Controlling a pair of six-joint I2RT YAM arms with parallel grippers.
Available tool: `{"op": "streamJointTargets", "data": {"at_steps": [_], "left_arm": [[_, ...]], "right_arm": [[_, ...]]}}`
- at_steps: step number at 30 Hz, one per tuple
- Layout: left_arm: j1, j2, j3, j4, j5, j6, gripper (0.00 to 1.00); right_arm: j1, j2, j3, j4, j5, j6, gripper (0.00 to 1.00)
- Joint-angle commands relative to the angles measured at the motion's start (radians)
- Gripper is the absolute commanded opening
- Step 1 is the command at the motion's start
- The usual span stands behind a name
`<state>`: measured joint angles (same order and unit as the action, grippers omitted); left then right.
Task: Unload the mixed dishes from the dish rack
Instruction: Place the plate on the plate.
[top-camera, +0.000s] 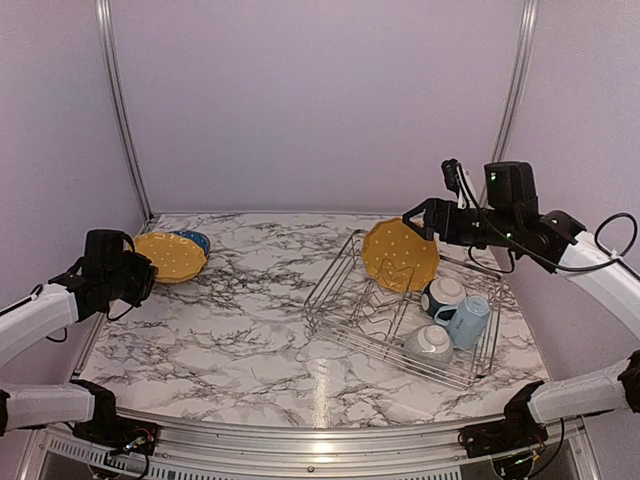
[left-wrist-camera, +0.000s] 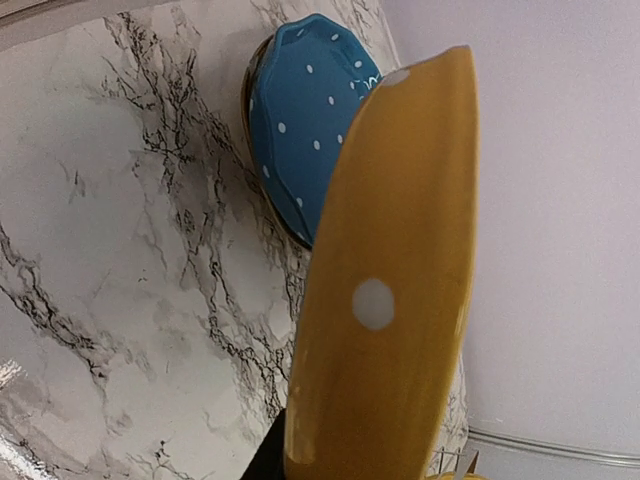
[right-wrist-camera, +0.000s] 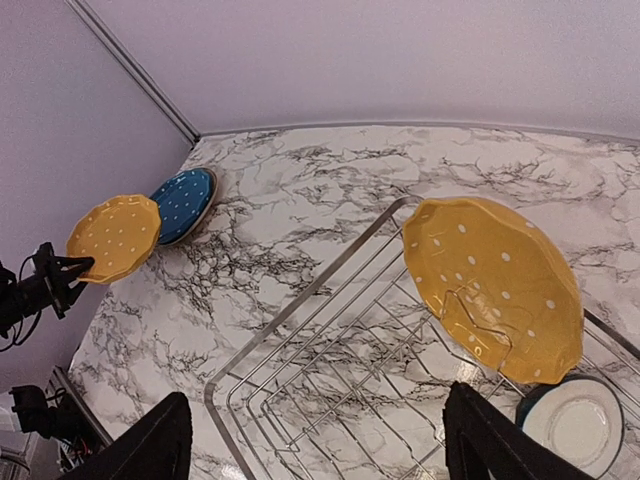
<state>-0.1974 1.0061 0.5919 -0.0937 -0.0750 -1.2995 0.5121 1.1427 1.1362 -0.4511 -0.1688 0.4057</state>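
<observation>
Veined marble-look table top (top-camera: 230, 330) inside a plain lilac enclosure

The table top is white with grey and black veining, and glossy; a bright streak of glare lies near its front middle; smooth lilac walls (top-camera: 320, 100) rise behind it and at both sides; a slim silver left post (top-camera: 122, 110) and right post (top-camera: 513, 100) stand at the back corners, slanting outward towards the top in the overhead view; a ribbed silver rail (top-camera: 320, 450) runs along the table's near edge.

Lab test booth: plain lilac walls (top-camera: 320, 100), marble-print tabletop (top-camera: 250, 300)
</observation>
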Motion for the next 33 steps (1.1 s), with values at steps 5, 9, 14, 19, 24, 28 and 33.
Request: {"op": "streamJointTargets", "data": {"at_steps": [5, 9, 14, 19, 24, 28, 33], "left_arm": [[0.063, 0.134, 0.206, 0.011, -0.049, -0.099, 0.0], [0.088, 0.242, 0.28, -0.033, -0.044, -0.148, 0.0], [0.107, 0.377, 0.391, -0.051, -0.062, -0.157, 0.0], [0.123, 0.499, 0.45, -0.044, -0.031, -0.195, 0.0], [0.124, 0.582, 0.474, -0.005, -0.031, -0.237, 0.0], [0.125, 0.628, 0.504, 0.005, -0.056, -0.241, 0.0], [0.125, 0.68, 0.519, 0.008, -0.039, -0.249, 0.0]], "right_arm": [[-0.004, -0.067, 0.002, -0.012, 0.031, -0.003, 0.84], [-0.004, -0.084, -0.003, -0.02, 0.035, -0.004, 0.84], [-0.005, -0.107, -0.006, -0.032, 0.043, -0.001, 0.84], [-0.004, -0.131, -0.006, -0.048, 0.056, -0.005, 0.85], [-0.006, -0.151, -0.007, -0.057, 0.07, -0.009, 0.85], [-0.005, -0.159, -0.008, -0.056, 0.071, -0.008, 0.85], [-0.005, -0.159, -0.012, -0.051, 0.072, -0.008, 0.86]]}}
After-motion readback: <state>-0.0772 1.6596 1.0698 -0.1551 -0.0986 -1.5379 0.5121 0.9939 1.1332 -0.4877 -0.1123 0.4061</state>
